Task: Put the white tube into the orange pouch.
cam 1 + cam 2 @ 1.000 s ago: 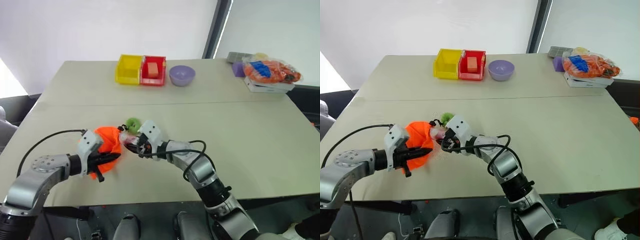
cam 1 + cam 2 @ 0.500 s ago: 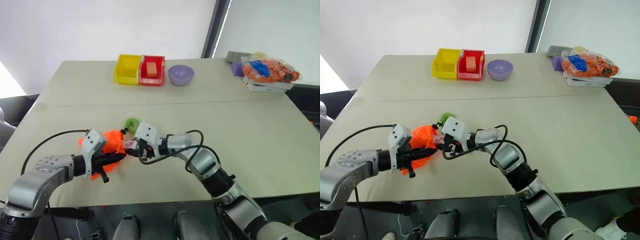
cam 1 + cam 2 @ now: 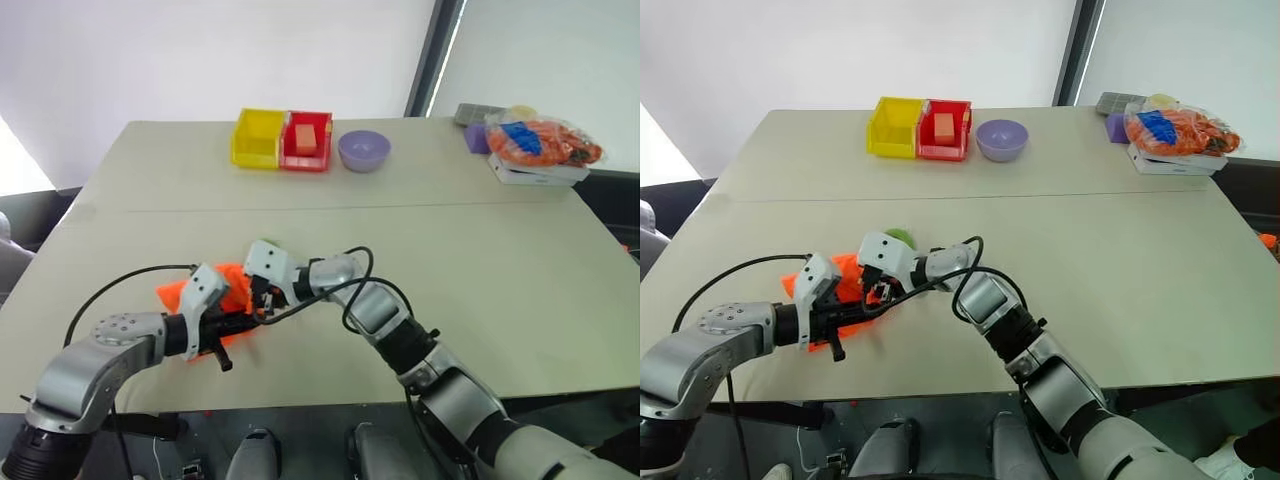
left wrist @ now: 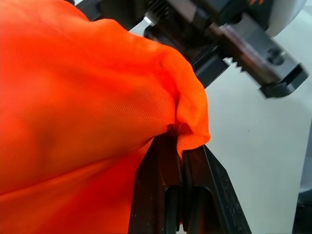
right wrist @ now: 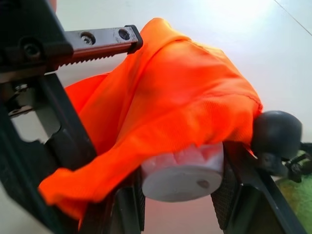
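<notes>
Both hands pinch: left point(image 4: 181, 195) the orange pouch point(image 4: 83, 97), right point(image 5: 178, 195) the white tube point(image 5: 183, 173).

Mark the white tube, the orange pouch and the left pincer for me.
white tube point(image 5: 183, 175): right wrist view, its round white end between the right pincer's fingers.
orange pouch point(image 4: 83, 107): left wrist view, middle of the fabric.
left pincer point(image 4: 181, 161): left wrist view, at its shut fingertips pinching the pouch's edge.

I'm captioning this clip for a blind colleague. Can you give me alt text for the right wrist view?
The right gripper holds the white tube end-on between its two black fingers, with the orange pouch draped over the tube. The toothed fingers of the left gripper pinch the pouch's fabric above the pale table.
</notes>
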Controlling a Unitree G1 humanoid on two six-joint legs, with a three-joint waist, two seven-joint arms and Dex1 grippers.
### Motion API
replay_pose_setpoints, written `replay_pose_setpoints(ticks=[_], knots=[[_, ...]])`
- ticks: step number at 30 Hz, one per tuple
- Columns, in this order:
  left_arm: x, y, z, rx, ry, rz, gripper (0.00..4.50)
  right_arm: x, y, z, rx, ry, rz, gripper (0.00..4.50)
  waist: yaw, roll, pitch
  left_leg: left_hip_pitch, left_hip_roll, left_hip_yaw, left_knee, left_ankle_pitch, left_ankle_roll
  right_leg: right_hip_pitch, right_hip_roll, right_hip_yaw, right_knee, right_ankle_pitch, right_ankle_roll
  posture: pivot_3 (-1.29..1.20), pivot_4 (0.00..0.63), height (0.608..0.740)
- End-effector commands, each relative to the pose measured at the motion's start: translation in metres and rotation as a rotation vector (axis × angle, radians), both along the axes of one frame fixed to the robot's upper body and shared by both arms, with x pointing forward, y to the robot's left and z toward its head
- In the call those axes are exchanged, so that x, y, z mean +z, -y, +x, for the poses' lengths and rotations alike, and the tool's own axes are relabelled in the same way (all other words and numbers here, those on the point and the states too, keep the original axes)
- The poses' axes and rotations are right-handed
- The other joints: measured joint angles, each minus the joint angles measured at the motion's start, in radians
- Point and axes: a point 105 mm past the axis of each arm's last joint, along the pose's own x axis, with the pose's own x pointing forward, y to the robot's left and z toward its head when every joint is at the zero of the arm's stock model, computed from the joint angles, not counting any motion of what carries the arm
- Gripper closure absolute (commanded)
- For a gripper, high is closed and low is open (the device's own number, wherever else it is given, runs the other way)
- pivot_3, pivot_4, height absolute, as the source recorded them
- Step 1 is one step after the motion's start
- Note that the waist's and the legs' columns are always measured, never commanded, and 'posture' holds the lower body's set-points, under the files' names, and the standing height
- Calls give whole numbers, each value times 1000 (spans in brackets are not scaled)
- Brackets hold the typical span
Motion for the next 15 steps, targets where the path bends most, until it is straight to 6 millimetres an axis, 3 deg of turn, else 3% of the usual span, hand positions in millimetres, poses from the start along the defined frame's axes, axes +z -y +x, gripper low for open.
replay_pose_setpoints(ticks=[1, 8, 15], knots=[[27, 12, 2, -46, 137, -28, 4500, 3, -20, -19, 59, -54, 55, 3312, 0, 0, 0, 0, 0, 0, 0, 0, 0, 0, 0, 0, 0, 0, 0, 0, 150, 740], [20, 2, 3, -5, 119, -19, 4500, 10, 0, -14, -44, -84, 109, 161, 1, 0, 0, 0, 0, 0, 0, 0, 0, 1, 0, 0, 0, 0, 0, 0, 150, 740], [9, -8, 1, 37, 78, -21, 4500, 11, 47, -19, -125, -125, 140, 65, 1, 0, 0, 0, 0, -1, 0, 0, 0, 1, 0, 0, 0, 0, 0, 0, 150, 740]])
